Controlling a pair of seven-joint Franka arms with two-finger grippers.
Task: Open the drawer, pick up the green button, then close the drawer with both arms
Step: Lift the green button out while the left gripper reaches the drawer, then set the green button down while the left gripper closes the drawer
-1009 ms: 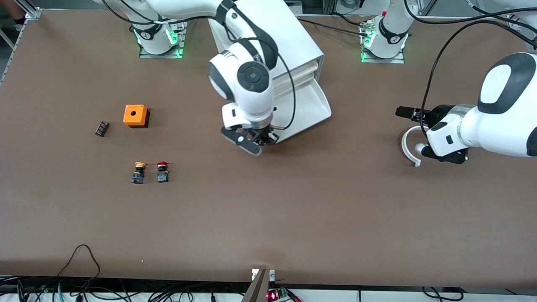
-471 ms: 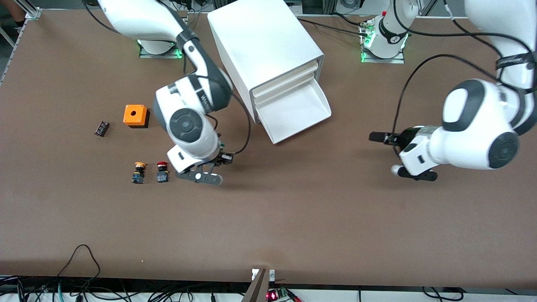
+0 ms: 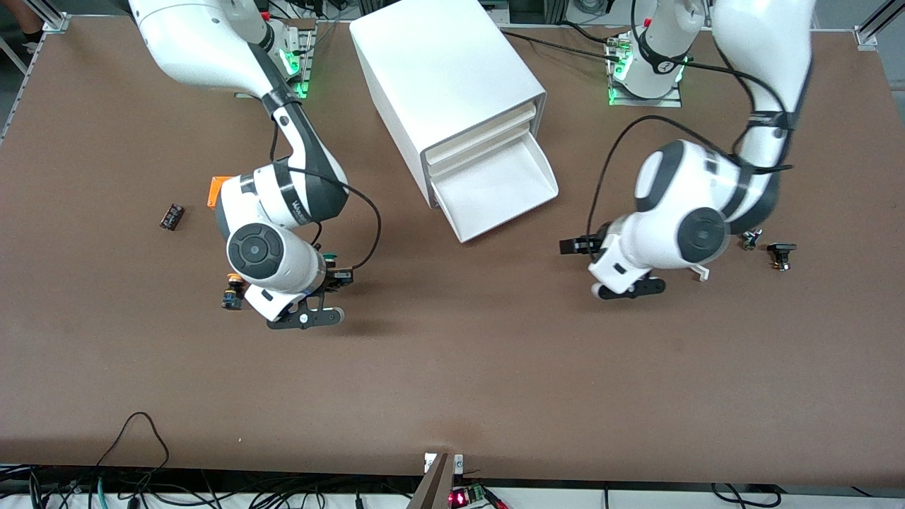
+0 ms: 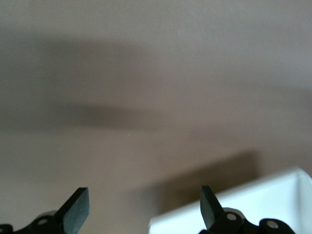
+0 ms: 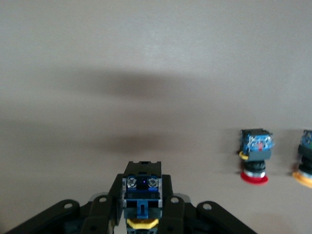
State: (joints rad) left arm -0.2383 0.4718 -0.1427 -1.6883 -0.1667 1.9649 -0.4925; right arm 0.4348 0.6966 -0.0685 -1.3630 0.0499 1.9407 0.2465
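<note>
White plastic cabinet, one; its lowest drawer is pulled out. Three buttons: yellow-capped, red-capped, green-capped button. The right gripper has its jaws closed on the button, over the table beside the red and yellow ones. The blue terminal end faces the wrist camera; cap direction and long axis are unclear. The left gripper has its jaws wide apart and holds nothing, over the table by the drawer's corner.

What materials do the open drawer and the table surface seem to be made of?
The drawer looks like white plastic with a smooth, slightly glossy finish: thin moulded walls, rounded corners. The table looks like a brown matte board or mat: even colour with soft shadows and no glare; which one cannot be told.
</note>
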